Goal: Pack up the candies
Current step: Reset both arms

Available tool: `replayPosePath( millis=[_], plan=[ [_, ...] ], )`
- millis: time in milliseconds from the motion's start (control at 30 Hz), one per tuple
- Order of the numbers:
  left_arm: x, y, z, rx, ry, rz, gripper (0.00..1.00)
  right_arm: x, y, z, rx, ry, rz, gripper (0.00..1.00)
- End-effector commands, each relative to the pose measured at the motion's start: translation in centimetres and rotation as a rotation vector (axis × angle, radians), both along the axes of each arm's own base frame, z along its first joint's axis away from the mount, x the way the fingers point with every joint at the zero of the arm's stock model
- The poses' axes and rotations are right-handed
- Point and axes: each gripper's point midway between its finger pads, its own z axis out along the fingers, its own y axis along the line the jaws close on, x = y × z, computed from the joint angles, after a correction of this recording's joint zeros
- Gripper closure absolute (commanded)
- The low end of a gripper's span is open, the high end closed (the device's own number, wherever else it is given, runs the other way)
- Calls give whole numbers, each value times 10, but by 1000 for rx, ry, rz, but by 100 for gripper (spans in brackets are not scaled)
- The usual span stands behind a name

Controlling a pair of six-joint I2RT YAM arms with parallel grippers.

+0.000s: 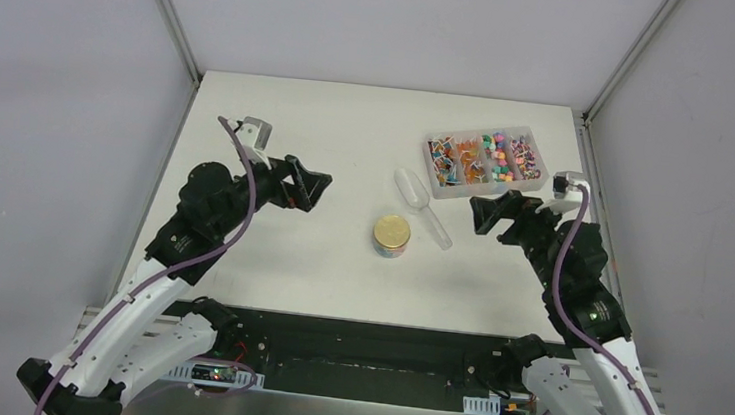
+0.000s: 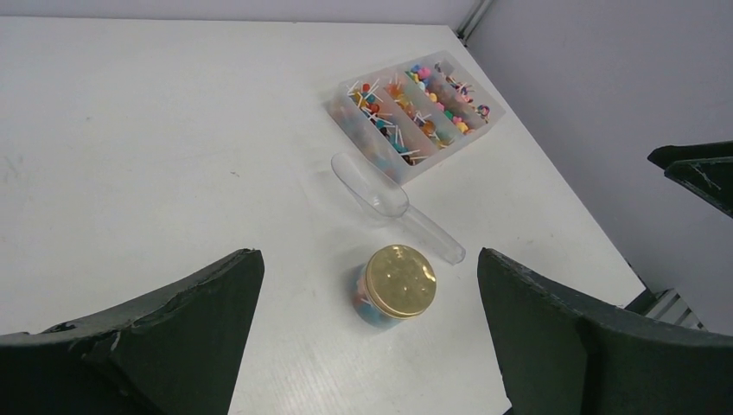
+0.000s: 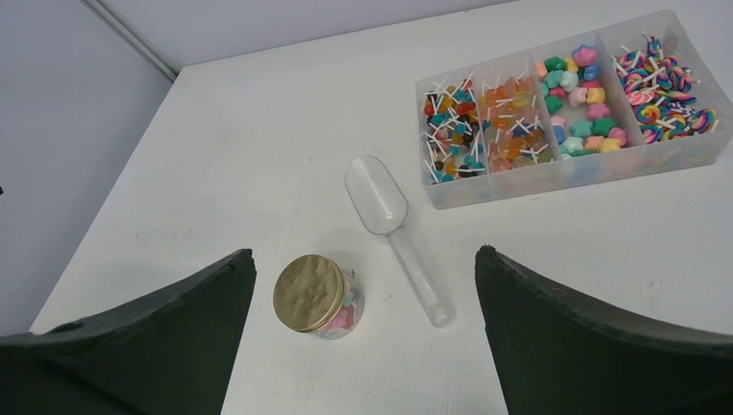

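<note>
The candies [image 1: 488, 158] [image 2: 406, 104] [image 3: 575, 99] are tiny multicoloured pieces, many on white sticks, sorted in a clear divided box [image 1: 430, 169] [image 3: 570, 173] at the back right. A small round jar [image 1: 392, 236] [image 2: 398, 285] [image 3: 315, 296] stands mid-table with its gold lid on; pink and blue pieces show through its wall. A clear plastic scoop [image 1: 422, 205] [image 2: 380, 197] [image 3: 389, 220] lies empty between jar and box. My left gripper [image 1: 310, 187] [image 2: 370, 255] hovers open left of the jar. My right gripper [image 1: 488, 216] [image 3: 363, 251] hovers open right of the scoop, in front of the box.
White walls with metal corner posts enclose the table on three sides. The box sits close to the table's right edge [image 1: 587, 177]. Both arm bases stand at the near edge, with a dark rail [image 1: 361, 353] between them.
</note>
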Motion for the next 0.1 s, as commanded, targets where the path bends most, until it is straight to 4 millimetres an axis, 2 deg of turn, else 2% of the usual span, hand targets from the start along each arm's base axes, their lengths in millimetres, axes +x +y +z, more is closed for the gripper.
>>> replayPosePath(
  millis=[0,67],
  plan=[
    [-1,2,11,0,-50,3,1,0,-4,31,46,-67,-26,0],
    [-1,2,11,0,-52,3,1,-1,-4,31,46,-72,-24,0]
  ],
)
